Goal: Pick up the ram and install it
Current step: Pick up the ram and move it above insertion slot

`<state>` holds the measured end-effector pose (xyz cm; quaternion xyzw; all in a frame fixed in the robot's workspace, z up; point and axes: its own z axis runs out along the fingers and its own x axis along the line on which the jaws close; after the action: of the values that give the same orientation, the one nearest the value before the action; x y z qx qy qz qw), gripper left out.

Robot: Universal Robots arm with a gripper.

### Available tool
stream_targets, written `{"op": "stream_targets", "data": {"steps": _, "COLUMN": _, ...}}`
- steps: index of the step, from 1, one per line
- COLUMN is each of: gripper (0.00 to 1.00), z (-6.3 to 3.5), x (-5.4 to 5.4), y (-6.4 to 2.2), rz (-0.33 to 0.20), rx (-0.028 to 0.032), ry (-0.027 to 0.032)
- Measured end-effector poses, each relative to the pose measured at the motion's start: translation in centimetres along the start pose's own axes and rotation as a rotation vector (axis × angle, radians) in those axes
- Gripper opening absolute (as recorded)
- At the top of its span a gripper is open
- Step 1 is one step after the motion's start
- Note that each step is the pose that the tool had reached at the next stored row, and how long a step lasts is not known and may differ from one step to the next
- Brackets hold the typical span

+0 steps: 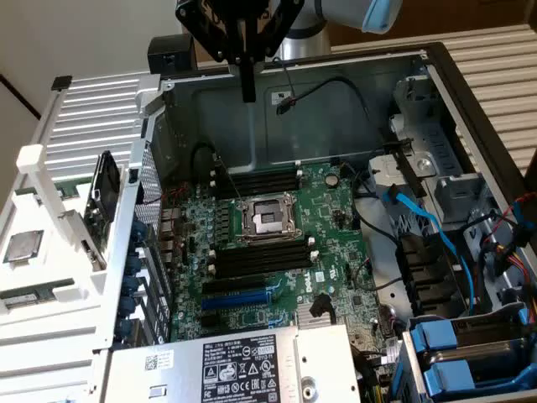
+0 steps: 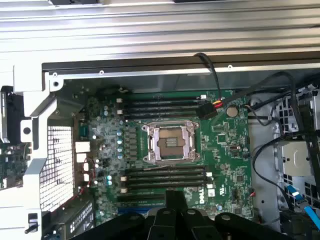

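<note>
The gripper (image 1: 247, 94) hangs over the open case (image 1: 336, 109), its 2 fingers pressed together on nothing. The ram (image 1: 29, 296) lies well apart from them, on the white tray (image 1: 50, 336) at the exterior view's left.

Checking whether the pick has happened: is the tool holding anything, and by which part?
Nothing is held. The tool hangs shut and empty above the open computer case, while the ram lies on the white rack at the exterior view's left.
</note>
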<state>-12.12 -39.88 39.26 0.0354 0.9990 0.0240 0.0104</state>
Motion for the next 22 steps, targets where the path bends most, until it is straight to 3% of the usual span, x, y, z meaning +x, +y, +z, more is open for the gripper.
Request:
{"op": "stream_targets", "data": {"steps": 13, "gripper": 0.11, "z": 0.00, "x": 0.0, "y": 0.01, "rz": 0.000, "rx": 0.0004, "ry": 0.0001}}
{"op": "stream_targets", "data": {"steps": 15, "gripper": 0.11, "z": -0.12, "x": 0.0, "y": 0.15, "rz": 0.000, "rx": 0.0085, "ry": -0.0003}}
{"op": "stream_targets", "data": {"steps": 18, "gripper": 0.11, "z": -0.44, "x": 0.2, "y": 0.31, "rz": -0.001, "rx": 0.0309, "ry": -0.0013}}
{"op": "stream_targets", "data": {"steps": 21, "gripper": 0.11, "z": -0.80, "x": 1.4, "y": 0.25, "rz": -0.001, "rx": 0.0425, "ry": -0.0025}}
{"op": "stream_targets", "data": {"steps": 22, "gripper": 0.11, "z": -0.85, "x": 1.7, "y": 0.23, "rz": -0.001, "rx": 0.0438, "ry": -0.0035}}
